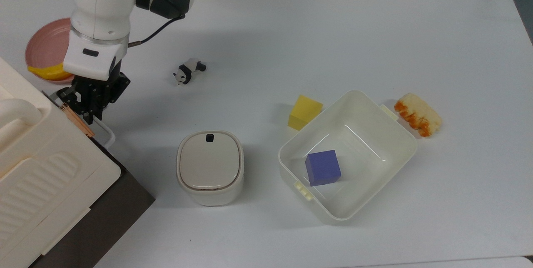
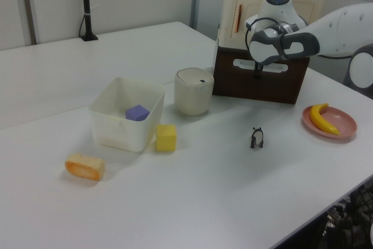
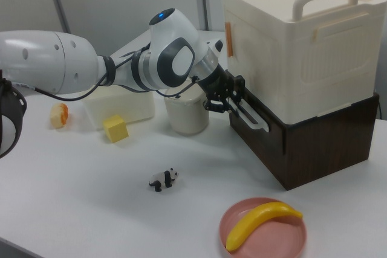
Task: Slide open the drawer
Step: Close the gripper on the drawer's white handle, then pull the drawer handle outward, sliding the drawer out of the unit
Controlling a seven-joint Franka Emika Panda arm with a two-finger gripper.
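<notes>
Wood, top view: the drawer [image 1: 104,201] sits at the top view's lower left corner of the worktop [image 1: 333,31], under a cream case [image 1: 37,168]; its white loop handle [image 1: 102,132] juts toward the gripper [image 1: 89,105].
Jaws, top view: drawn close together about the handle's middle; a firm grip on it cannot be told.
Front, left view: dark brown panel [image 2: 259,80] with the handle across it, the gripper [image 2: 257,72] right at the bar.
Hold, right view: the handle [image 3: 249,116] is the one place to grasp; gripper [image 3: 233,102] on it.
Handling, judged: stiff and rigid, likely light itself, but the case on top may add drag; a smooth plastic loop could slip, so pull straight out.
</notes>
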